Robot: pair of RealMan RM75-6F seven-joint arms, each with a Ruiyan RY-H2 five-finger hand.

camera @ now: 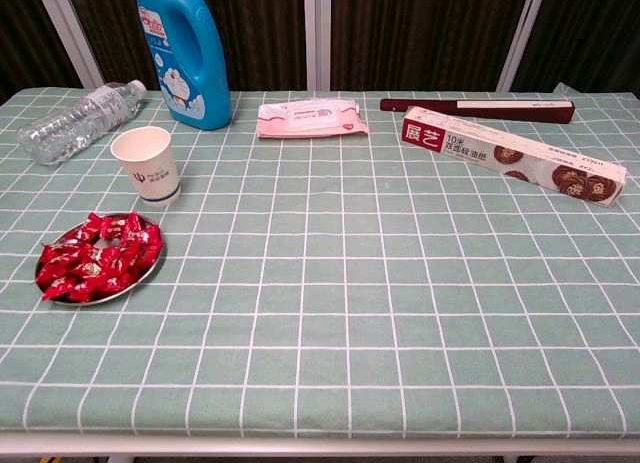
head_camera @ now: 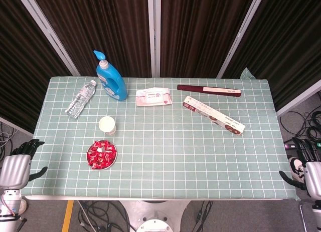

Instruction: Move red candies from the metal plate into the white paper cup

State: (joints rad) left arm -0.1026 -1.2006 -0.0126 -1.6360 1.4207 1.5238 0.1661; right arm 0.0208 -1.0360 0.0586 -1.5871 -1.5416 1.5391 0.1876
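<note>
1. The plate (camera: 150,268) of candies (camera: 95,255) sits near the table's (camera: 400,313) front left.
2. The cup (camera: 148,164) stands just behind the plate.
3. Behind the cup, a water bottle (camera: 75,120) lies left of the detergent bottle (camera: 185,53).

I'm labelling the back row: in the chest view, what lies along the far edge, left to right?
Clear plastic water bottle → blue detergent bottle → pink wet-wipes pack → dark red flat case.
</note>
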